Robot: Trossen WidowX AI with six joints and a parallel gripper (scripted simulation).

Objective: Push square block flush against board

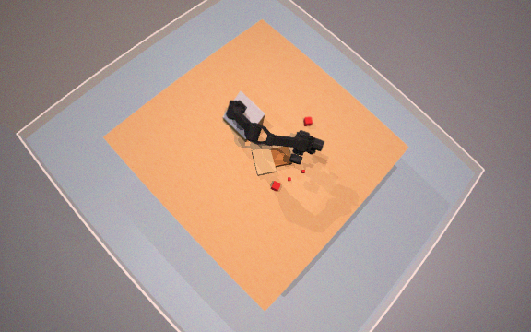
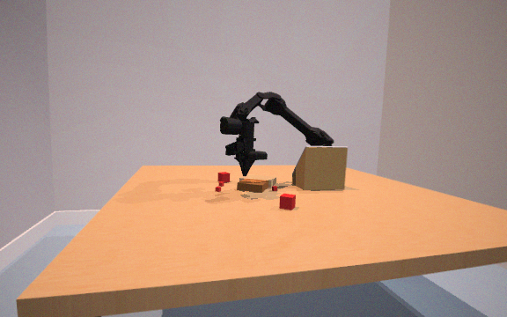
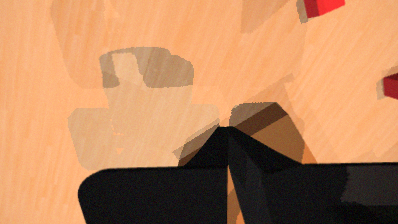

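Orange-tan tabletop under you, plain grey-lilac walls behind. Your gripper points down, fingers pressed together, nothing pinched — tips raised over tabletop. Brown piece lies flat near tips, beside pale piece — can't tell which is square block, or whether edges line up; arm covers part. Red cubes sit around them.

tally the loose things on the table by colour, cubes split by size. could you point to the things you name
larger red cubes (image 1: 308,121) (image 2: 287,202): 2
small red cubes (image 1: 303,171) (image 2: 275,188) (image 3: 332,6): 3
brown piece (image 1: 280,157) (image 2: 252,187) (image 3: 282,137): 1
tan piece (image 1: 264,161) (image 2: 273,181): 1
total: 7
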